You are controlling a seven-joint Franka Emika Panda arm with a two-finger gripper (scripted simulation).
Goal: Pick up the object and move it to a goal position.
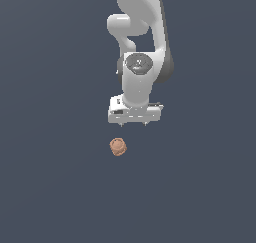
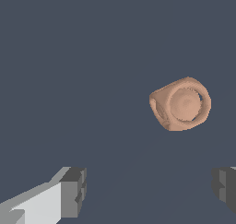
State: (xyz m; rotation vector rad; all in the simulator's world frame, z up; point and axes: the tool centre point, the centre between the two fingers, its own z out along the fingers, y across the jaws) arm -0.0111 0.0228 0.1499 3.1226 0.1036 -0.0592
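The object (image 1: 118,146) is a small orange-brown, roundish lumpy thing lying on the dark grey floor, just below and toward the exterior view's left of my white gripper (image 1: 134,123). The gripper points down, apart from the object and not touching it. In the wrist view the object (image 2: 181,103) shows a round ringed face and lies off to one side of the gap between my fingers. The gripper (image 2: 150,191) is open and empty, with one grey fingertip (image 2: 73,193) and the other (image 2: 225,187) wide apart.
The white arm (image 1: 142,32) rises behind the gripper to the top of the exterior view. The floor (image 1: 55,187) is plain dark grey all round, with nothing else on it in view.
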